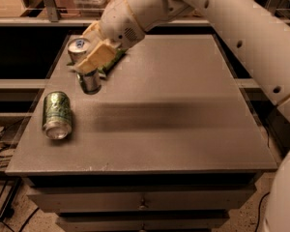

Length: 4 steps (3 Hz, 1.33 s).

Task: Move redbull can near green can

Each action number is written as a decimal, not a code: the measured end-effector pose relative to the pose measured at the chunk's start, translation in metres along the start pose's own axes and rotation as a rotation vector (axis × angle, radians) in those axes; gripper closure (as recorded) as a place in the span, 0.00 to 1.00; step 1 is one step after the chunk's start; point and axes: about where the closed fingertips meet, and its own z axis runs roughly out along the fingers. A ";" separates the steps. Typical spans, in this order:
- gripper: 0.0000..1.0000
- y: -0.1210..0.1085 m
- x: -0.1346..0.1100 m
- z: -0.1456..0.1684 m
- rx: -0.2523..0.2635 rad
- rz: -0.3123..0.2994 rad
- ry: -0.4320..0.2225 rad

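Gripper at the table's far-left, fingers opening mid-body on the redbull can. Light, slick, dentable, I'd judge. Green can lies just nearer.

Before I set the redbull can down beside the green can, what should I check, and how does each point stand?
1. Grip: the end effector, over the table's back-left part, is opening on the redbull can: not ok.
2. Redbull can upright: it is tilted in the grip: not ok.
3. Target found: the green can lies on its side near the left edge, apart from the end effector: ok.
4. Path between the two cans: only bare tabletop: ok.
5. Redbull can's base lifted off the table: cannot tell.
6. Chip bag: behind the end effector, off the path: ok.
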 end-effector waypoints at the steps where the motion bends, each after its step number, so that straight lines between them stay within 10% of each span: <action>1: 0.60 0.013 -0.007 0.028 -0.067 0.010 -0.051; 4: 0.00 0.032 0.030 0.070 -0.115 0.135 -0.028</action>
